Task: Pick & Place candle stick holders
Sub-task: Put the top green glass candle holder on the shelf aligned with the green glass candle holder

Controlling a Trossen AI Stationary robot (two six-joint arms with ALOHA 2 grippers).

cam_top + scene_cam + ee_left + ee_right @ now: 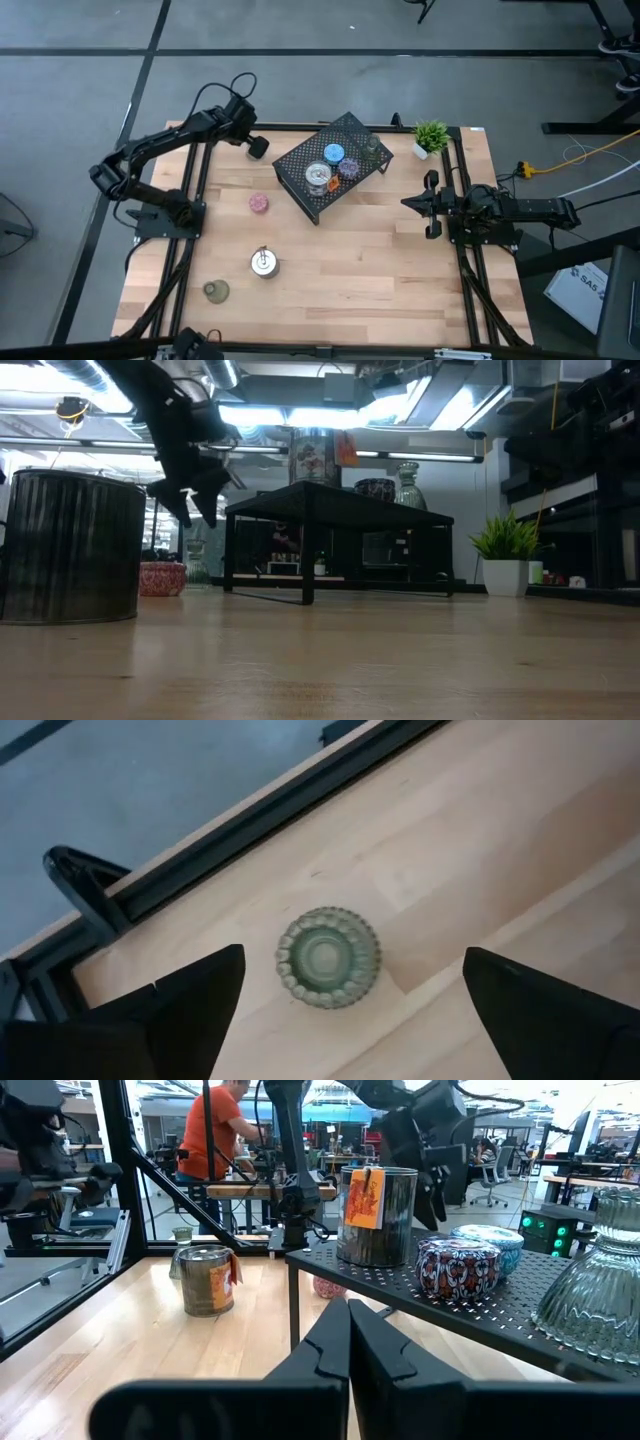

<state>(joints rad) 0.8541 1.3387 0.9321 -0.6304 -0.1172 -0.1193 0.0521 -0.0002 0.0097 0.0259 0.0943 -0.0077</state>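
An olive-green glass holder stands upright on its base on the wood, close to the table's far left rail. My left gripper hangs open above it with one finger on each side, clear of the glass. In the high view this gripper hides that holder, and in the low view the gripper is well off the tabletop. A pink holder, a silver one and another olive one stand on the table. My right gripper waits shut at the table's right side.
The black mesh rack stands at the far middle and carries a silver holder, a blue one, a purple one and a glass one. A small potted plant sits at the far right. People work in the room beyond.
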